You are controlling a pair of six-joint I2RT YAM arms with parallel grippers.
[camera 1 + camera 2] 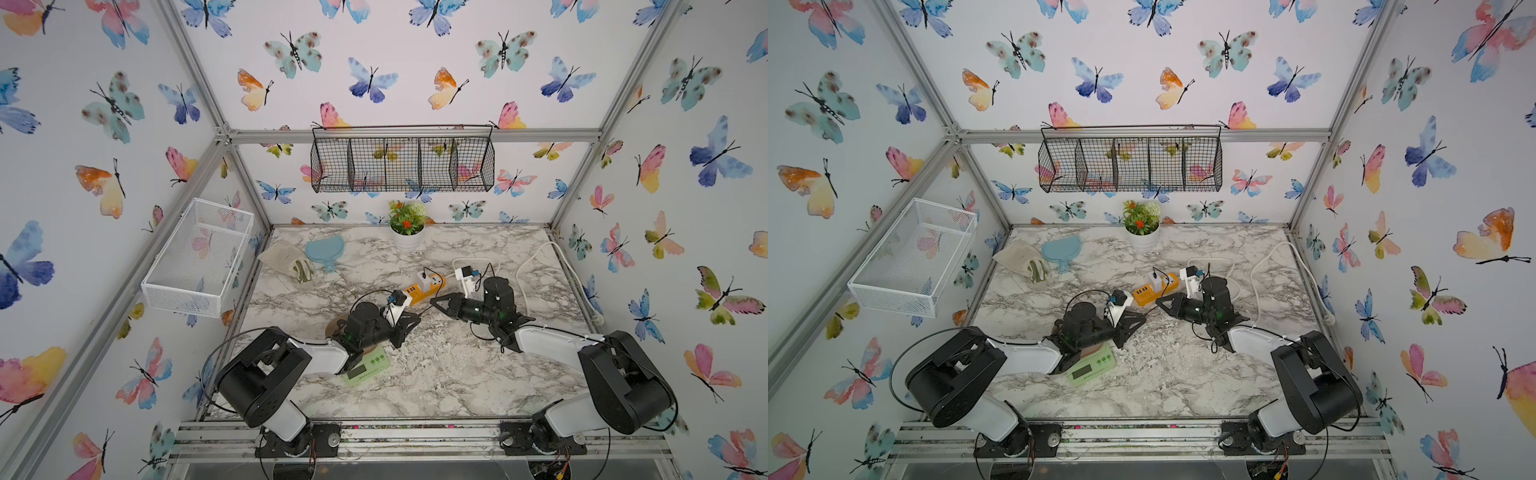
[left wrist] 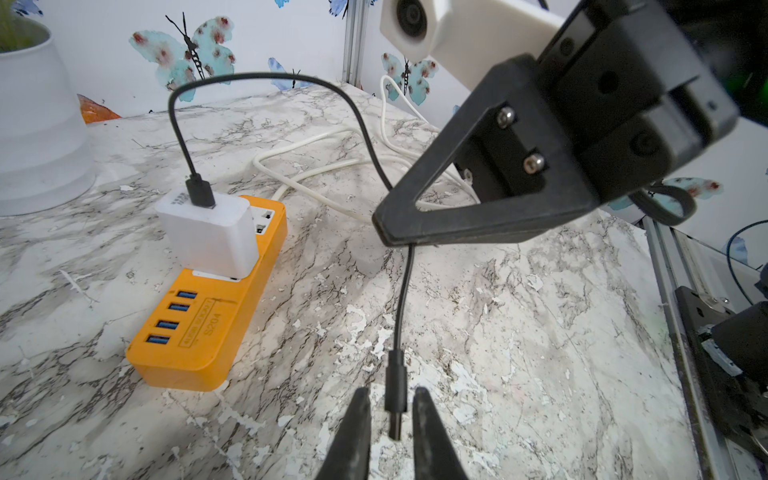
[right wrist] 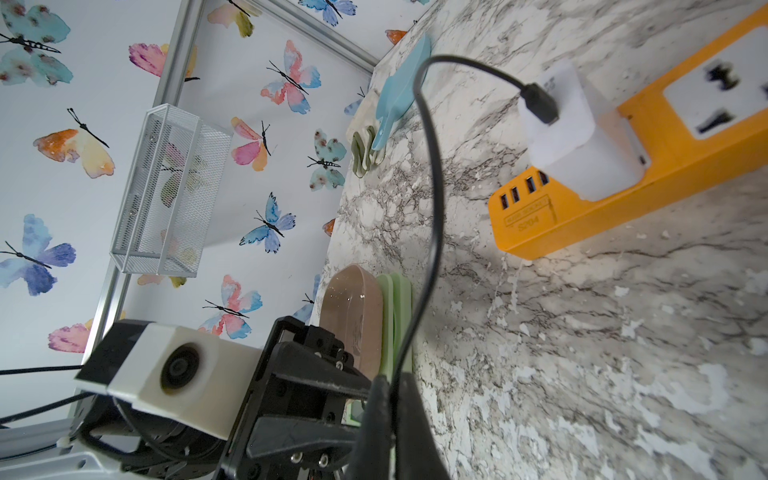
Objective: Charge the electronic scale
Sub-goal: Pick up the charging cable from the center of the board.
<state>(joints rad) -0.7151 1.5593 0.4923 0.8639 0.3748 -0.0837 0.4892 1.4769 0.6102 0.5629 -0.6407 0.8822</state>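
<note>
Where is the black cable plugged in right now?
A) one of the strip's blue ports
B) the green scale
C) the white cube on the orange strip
C: the black cable runs into the white cube seated on the orange strip; its other plug is plugged into nothing.

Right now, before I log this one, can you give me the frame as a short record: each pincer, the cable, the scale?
left pincer: open, fingers either side of the free plug, gaps showing
right pincer: shut on the black cable, further up its run
cable's other end: in the white charger cube on the orange power strip
electronic scale: on the table, partly under the left arm, cable not connected
</note>
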